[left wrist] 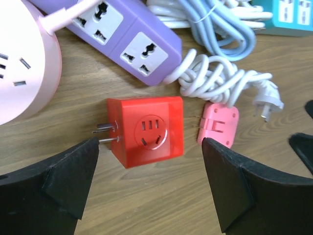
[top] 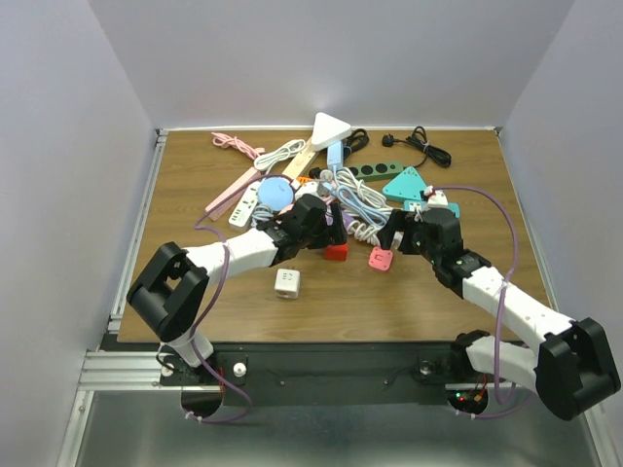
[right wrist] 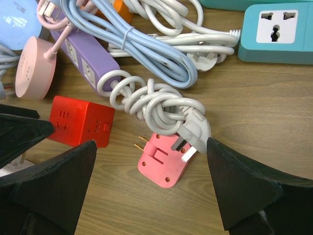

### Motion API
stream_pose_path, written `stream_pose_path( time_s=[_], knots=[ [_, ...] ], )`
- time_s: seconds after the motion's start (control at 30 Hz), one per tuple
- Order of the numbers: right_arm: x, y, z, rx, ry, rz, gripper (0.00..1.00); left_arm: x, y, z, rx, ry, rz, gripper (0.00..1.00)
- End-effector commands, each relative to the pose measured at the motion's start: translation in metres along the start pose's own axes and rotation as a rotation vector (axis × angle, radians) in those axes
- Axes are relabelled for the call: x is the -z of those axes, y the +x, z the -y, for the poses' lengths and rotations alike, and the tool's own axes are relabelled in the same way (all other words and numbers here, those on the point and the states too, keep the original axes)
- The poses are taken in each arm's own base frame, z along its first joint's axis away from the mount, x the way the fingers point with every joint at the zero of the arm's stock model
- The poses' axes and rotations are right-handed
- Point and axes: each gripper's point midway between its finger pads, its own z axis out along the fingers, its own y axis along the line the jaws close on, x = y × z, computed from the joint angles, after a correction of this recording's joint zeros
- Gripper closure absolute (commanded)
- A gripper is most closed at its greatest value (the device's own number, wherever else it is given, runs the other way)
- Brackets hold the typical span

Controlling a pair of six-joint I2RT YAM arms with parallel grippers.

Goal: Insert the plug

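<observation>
A red cube adapter [left wrist: 146, 129] with metal prongs on its left lies on the wooden table, also in the right wrist view [right wrist: 80, 122]. My left gripper [left wrist: 150, 149] is open, its fingers [left wrist: 73, 171] on either side of the cube and not touching it. A pink flat plug adapter [right wrist: 164, 161] with two brass prongs lies to the cube's right. A white plug [right wrist: 195, 132] on a coiled white cord rests on its top edge. My right gripper [right wrist: 151, 152] is open above the pink adapter, empty. A purple power strip [left wrist: 122, 34] lies just behind the cube.
A pink round socket [left wrist: 24, 68] sits left of the cube. A pale-blue cord bundle [right wrist: 146, 49] and a teal strip [right wrist: 276, 32] lie behind. A white cube adapter [top: 287, 283] stands alone near the front. More strips and cables crowd the far table [top: 331, 156].
</observation>
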Motion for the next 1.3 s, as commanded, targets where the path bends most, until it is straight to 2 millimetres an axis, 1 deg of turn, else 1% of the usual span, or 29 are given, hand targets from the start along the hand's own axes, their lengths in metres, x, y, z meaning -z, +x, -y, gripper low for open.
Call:
stream_pose_path(
  time_s=[0.0, 0.03, 0.1, 0.13, 0.17, 0.23, 0.27, 0.3, 0.33, 0.4, 0.43, 0.5, 0.53, 0.57, 0.6, 0.63, 0.7, 0.8, 0.87, 0.9, 0.97, 1.0, 1.03, 1.1, 1.13, 1.27],
  knots=[
    [0.003, -0.001, -0.002, 0.008, -0.009, 0.023, 0.01, 0.025, -0.029, 0.018, -0.063, 0.059, 0.074, 0.01],
    [0.003, 0.000, -0.001, 0.009, -0.007, 0.020, 0.01, 0.028, -0.034, 0.019, -0.079, 0.060, 0.092, 0.01],
    [0.004, 0.003, -0.003, 0.016, -0.019, 0.013, 0.01, 0.027, -0.047, 0.012, -0.104, 0.042, 0.131, 0.01],
    [0.004, 0.005, -0.003, 0.018, -0.018, 0.009, 0.01, 0.024, -0.050, 0.006, -0.140, 0.029, 0.135, 0.01],
    [0.004, 0.007, -0.005, 0.022, -0.027, 0.000, 0.01, 0.020, -0.058, 0.003, -0.151, 0.035, 0.157, 0.01],
    [0.002, 0.012, -0.007, 0.026, -0.034, -0.015, 0.01, 0.012, -0.063, -0.001, -0.188, 0.044, 0.163, 0.01],
    [0.003, 0.014, -0.011, 0.031, -0.044, -0.022, 0.01, 0.010, -0.068, 0.008, -0.222, 0.102, 0.179, 0.01],
    [0.002, 0.017, -0.013, 0.035, -0.048, -0.028, 0.01, 0.007, -0.073, 0.008, -0.227, 0.122, 0.184, 0.02],
    [0.002, 0.017, -0.014, 0.038, -0.045, -0.026, 0.01, 0.002, -0.071, 0.012, -0.242, 0.154, 0.173, 0.02],
    [0.002, 0.019, -0.022, 0.047, -0.057, -0.031, 0.01, -0.001, -0.075, 0.027, -0.286, 0.230, 0.191, 0.02],
    [0.002, 0.021, -0.023, 0.051, -0.057, -0.035, 0.01, -0.007, -0.071, 0.029, -0.301, 0.244, 0.176, 0.02],
    [0.000, 0.022, -0.031, 0.063, -0.065, -0.039, 0.01, -0.009, -0.072, 0.043, -0.331, 0.312, 0.177, 0.03],
    [-0.002, 0.026, -0.032, 0.069, -0.057, -0.049, 0.01, -0.014, -0.068, 0.044, -0.340, 0.327, 0.165, 0.04],
    [-0.003, 0.029, -0.037, 0.078, -0.064, -0.058, 0.01, -0.014, -0.069, 0.054, -0.349, 0.374, 0.166, 0.05],
    [-0.004, 0.026, -0.040, 0.082, -0.066, -0.053, 0.01, -0.015, -0.067, 0.057, -0.355, 0.395, 0.160, 0.05],
    [-0.006, 0.028, -0.041, 0.087, -0.060, -0.059, 0.01, -0.021, -0.063, 0.056, -0.356, 0.401, 0.144, 0.06],
    [-0.010, 0.033, -0.045, 0.098, -0.061, -0.075, 0.01, -0.024, -0.057, 0.060, -0.361, 0.424, 0.121, 0.07],
    [-0.018, 0.036, -0.044, 0.114, -0.038, -0.076, 0.01, -0.030, -0.048, 0.055, -0.360, 0.422, 0.099, 0.07],
    [-0.024, 0.037, -0.041, 0.121, -0.015, -0.073, 0.01, -0.036, -0.043, 0.048, -0.354, 0.403, 0.083, 0.07],
    [-0.028, 0.041, -0.040, 0.129, -0.011, -0.082, 0.01, -0.041, -0.036, 0.043, -0.353, 0.392, 0.066, 0.07],
    [-0.033, 0.043, -0.043, 0.132, -0.026, -0.089, 0.01, -0.045, -0.031, 0.038, -0.348, 0.382, 0.054, 0.08],
    [-0.036, 0.040, -0.048, 0.132, -0.040, -0.078, 0.01, -0.046, -0.029, 0.038, -0.348, 0.380, 0.051, 0.07],
    [-0.041, 0.046, -0.047, 0.137, -0.038, -0.095, 0.01, -0.047, -0.028, 0.036, -0.345, 0.378, 0.048, 0.08],
    [-0.045, 0.047, -0.051, 0.138, -0.051, -0.099, 0.01, -0.048, -0.026, 0.032, -0.333, 0.364, 0.044, 0.07],
    [-0.048, 0.049, -0.051, 0.139, -0.052, -0.104, 0.01, -0.045, -0.027, 0.033, -0.331, 0.363, 0.049, 0.08],
    [-0.049, 0.052, -0.062, 0.147, -0.084, -0.104, 0.01, -0.043, -0.022, 0.025, -0.304, 0.338, 0.038, 0.08]
  ],
)
